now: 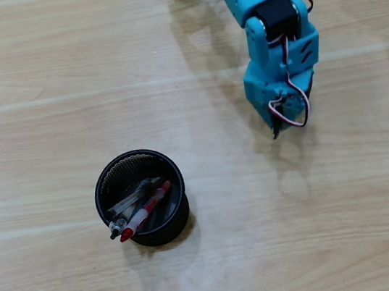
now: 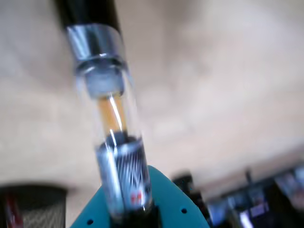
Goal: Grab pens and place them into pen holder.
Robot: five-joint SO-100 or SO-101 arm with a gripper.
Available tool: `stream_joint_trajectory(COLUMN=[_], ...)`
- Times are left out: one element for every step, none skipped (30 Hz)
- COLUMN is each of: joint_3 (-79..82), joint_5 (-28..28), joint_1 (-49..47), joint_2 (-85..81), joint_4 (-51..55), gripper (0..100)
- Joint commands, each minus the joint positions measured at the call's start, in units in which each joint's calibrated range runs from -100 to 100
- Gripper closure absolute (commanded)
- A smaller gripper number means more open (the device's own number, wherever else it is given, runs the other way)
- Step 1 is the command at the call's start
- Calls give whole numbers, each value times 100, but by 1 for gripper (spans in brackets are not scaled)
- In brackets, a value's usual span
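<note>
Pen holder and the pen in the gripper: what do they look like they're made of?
Pen holder: black wire mesh, probably metal, matte; a fine grid shows on its inner wall in the overhead view.
Pen: clear glossy barrel, likely plastic, since the yellowish core shows through, with a black upper section and a shiny silver band, metal or chromed. The gripper clamps its lower end.

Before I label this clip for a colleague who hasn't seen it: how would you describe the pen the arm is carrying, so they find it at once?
Start at the blue gripper at the bottom of the wrist view. The pen sticks up out of it toward the top edge, close to the lens and blurred. Unlike the pens in the black mesh pen holder, it has a clear barrel with a yellowish core, a silver band and a black upper section.
</note>
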Motion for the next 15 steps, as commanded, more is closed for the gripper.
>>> stream_joint_trajectory(joint_3=[-897,-1114,-1322,-1540,-1739,-2038,-2191,-2201,-2201,-2201,-2191,-2155,-2019,-1784,-1512], joint_5=[-413,-549,-701,-899,-1077,-1380,-1600,-1689,-1746,-1767,-1772,-1767,-1772,-1772,-1767], joint_1=[270,326,423,528,633,834,996,1060,1100,1109,1084,1060,1036,963,907], joint_2=[-1310,-1462,-1572,-1640,-1665,-1665,-1665,-1665,-1665,-1665,-1657,-1648,-1648,-1648,-1648], joint_4=[93,110,170,239,334,523,652,720,755,763,763,772,780,780,755], gripper=[98,98,98,98,98,98,98,98,98,98,98,98,98,98,98])
